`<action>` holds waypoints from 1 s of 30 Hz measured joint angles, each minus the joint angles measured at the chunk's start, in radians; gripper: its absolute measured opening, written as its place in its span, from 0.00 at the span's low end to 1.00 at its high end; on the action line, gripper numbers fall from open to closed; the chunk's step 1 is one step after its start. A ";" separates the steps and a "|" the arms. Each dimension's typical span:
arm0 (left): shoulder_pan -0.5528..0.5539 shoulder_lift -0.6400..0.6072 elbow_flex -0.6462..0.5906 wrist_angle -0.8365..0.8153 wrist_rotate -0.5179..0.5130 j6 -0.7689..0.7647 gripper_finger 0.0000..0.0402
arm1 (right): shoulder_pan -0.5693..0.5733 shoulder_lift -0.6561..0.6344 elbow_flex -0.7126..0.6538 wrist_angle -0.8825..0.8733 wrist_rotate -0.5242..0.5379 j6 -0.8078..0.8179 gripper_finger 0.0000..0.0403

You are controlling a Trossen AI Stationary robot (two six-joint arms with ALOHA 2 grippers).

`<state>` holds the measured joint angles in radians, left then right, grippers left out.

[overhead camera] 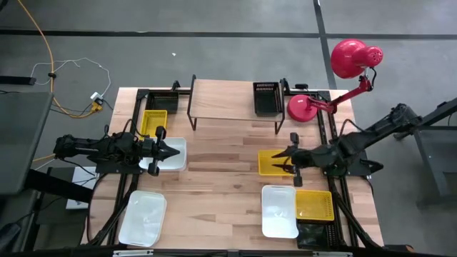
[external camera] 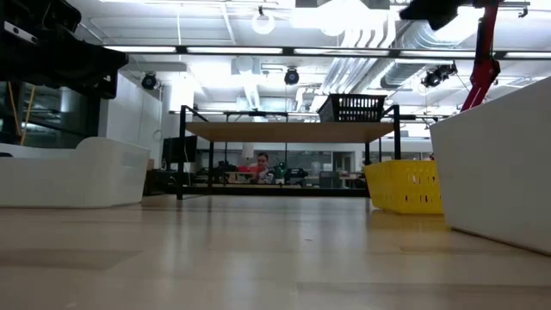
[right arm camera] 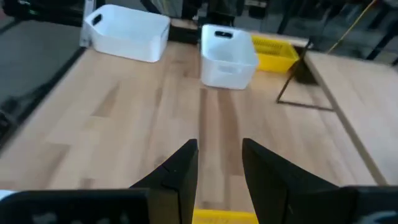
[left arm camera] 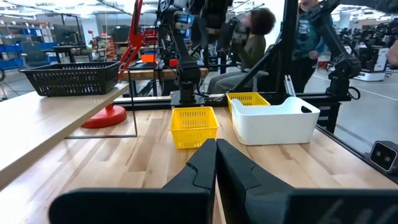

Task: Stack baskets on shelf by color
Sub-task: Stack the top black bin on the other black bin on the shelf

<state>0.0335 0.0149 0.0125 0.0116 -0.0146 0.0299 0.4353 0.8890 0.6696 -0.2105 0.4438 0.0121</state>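
One yellow basket (overhead camera: 275, 163) sits on the desk directly under the right gripper (overhead camera: 291, 160), whose fingers are parted around nothing yet. Looks light, thin, slick plastic with some flex, so pinch the near rim wall. Left gripper (overhead camera: 171, 151) is closed and empty over a white basket (overhead camera: 170, 155); shelf (overhead camera: 230, 100) is well ahead.

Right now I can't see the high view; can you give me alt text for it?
Seen from above, the shelf holds only a black basket at its right end. The left pincer, shut, hovers over a white basket; the right pincer, open, sits over a yellow basket. More white and yellow baskets lie around the table.
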 joint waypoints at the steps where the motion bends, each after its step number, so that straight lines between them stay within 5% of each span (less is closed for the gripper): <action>1: 0.000 0.000 0.000 0.000 0.000 0.000 0.00 | -0.002 -0.013 -0.034 0.033 0.012 -0.015 0.28; 14: 0.000 0.000 0.000 0.030 0.000 0.000 0.00 | -0.023 -0.152 -0.149 0.355 -0.004 -0.226 0.28; 19: 0.000 0.001 0.000 0.094 0.000 0.000 0.00 | -0.023 -0.104 -0.149 0.394 -0.031 -0.237 0.28; 30: 0.000 0.000 0.000 0.169 0.000 -0.098 0.00 | -0.023 0.099 -0.149 0.452 0.091 -0.231 0.28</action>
<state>0.0334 0.0151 0.0124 0.1809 -0.0146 -0.0685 0.4122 0.9876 0.5201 0.2414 0.5347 -0.2188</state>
